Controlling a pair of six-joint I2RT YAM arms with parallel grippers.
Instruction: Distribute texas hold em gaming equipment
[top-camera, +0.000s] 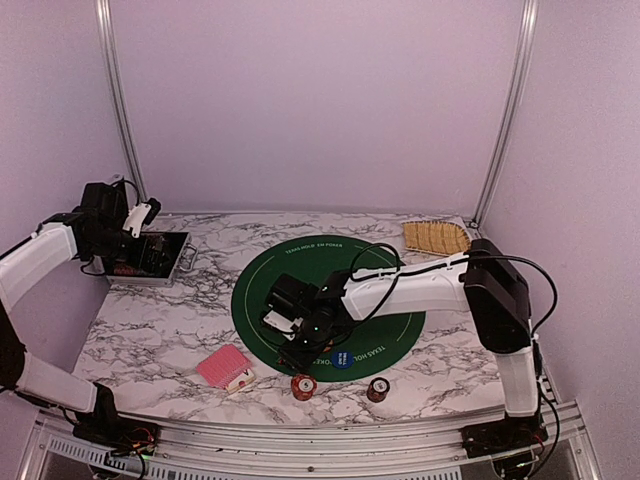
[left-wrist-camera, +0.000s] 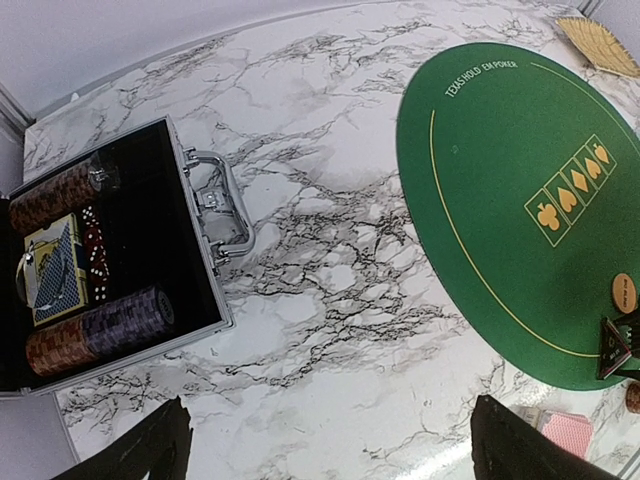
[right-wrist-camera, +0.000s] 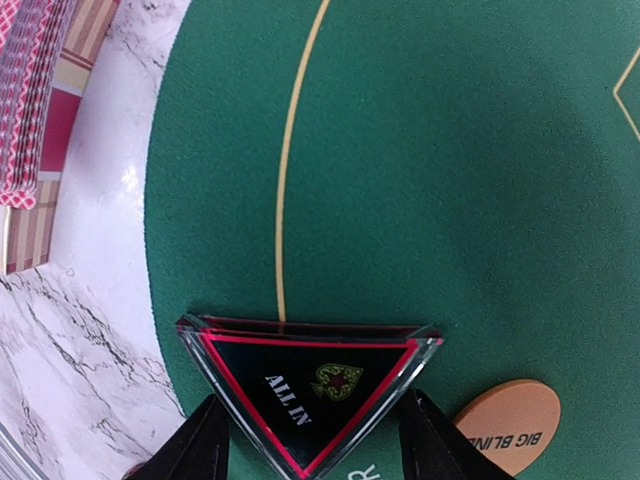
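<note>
triangle marker (right-wrist-camera: 310, 385) is black with a red line round it and a clear rim. it says "all in" in white, next to a small spade badge. it sits tilted on the green mat (right-wrist-camera: 450, 150), near the mat's edge and just beside the orange round button (right-wrist-camera: 505, 425). in the right wrist view its long flat side runs left to right. its sharp tip points down between the 2 fingers of the right gripper (right-wrist-camera: 315, 420). those fingers are part open, 1 by each slanted side and very close. i cannot tell if they squeeze it. left gripper (left-wrist-camera: 330, 450) is wide open and holds nothing, above the marble table (left-wrist-camera: 330, 300).
</note>
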